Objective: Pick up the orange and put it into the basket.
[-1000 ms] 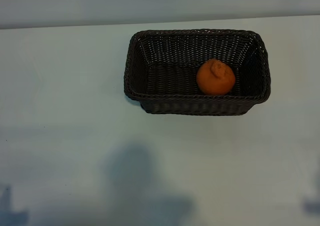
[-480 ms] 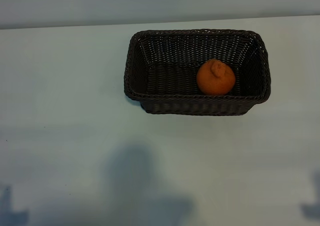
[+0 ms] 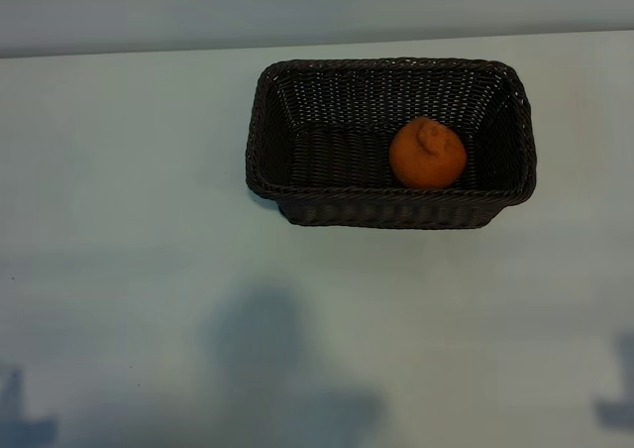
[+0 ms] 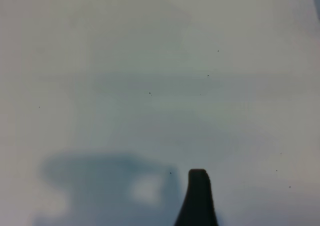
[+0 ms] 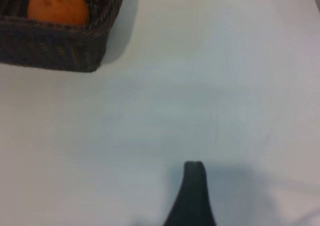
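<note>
The orange [image 3: 427, 153] lies inside the dark woven basket [image 3: 267, 141], right of its middle, knob upward. The right wrist view shows the same orange [image 5: 57, 10] behind the basket's rim [image 5: 65, 48], far from my right gripper, of which only one dark fingertip [image 5: 194, 186] shows, over bare table. Just one dark fingertip [image 4: 198, 191] of my left gripper shows too, above bare table, with nothing near it. Both grippers are open and hold nothing. Neither arm appears in the exterior view.
The pale table [image 3: 129, 270] stretches around the basket on all sides. A broad soft shadow [image 3: 267, 359] falls on its near middle, with small dark shadows at the near left corner [image 3: 20, 418] and near right corner [image 3: 619, 408].
The small shadow at the near right corner has shifted slightly. The orange and the basket have not moved.
</note>
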